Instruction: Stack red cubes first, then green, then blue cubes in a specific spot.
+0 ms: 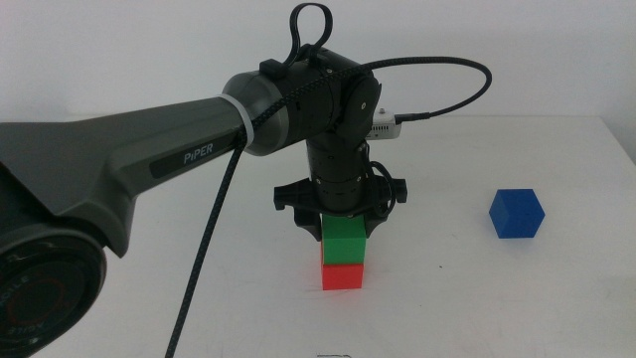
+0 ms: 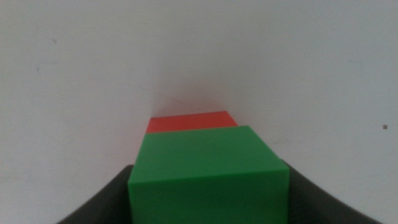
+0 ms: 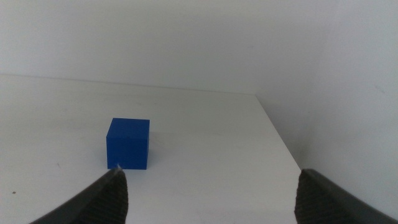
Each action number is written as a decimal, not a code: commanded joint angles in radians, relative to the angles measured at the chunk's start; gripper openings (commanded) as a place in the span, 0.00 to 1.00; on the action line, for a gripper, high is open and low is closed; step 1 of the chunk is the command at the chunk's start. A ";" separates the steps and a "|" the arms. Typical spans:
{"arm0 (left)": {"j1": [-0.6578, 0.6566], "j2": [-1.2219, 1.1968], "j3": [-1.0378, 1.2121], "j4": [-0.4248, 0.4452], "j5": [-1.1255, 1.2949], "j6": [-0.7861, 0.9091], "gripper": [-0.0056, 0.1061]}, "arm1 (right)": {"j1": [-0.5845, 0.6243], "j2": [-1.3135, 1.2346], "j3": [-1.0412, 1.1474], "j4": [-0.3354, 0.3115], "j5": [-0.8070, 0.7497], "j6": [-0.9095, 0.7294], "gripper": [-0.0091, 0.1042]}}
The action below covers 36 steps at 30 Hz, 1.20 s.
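We begin at the left of the middle view, where the left arm reaches in over the white table. Its left gripper points straight down over the stack, with the jaws on either side of the green cube. In the left wrist view the dark jaws flank the green cube on both sides and appear to be in contact, so we judge the gripper to be pinching it. We cannot confirm how firm the pinch is.

The green cube sits on the red cube, which rests on the table near the centre front. The red cube's top shows beyond the green one in the wrist view, so the two may not be fully flush; we judge the grip is kept so that the alignment can be settled before letting go.

Further right, the blue cube stands alone on the table, well apart from the stack. It is not yet placed, being last in the order.

The right gripper is out of the middle view. Its wrist view shows its jaws spread wide, holding nothing, and facing the blue cube, presumably ready for it.
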 commanded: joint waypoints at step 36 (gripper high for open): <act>-0.003 -0.242 -0.027 0.016 0.063 0.093 0.86 | -0.005 -0.023 -0.018 -0.009 -0.077 -0.006 0.91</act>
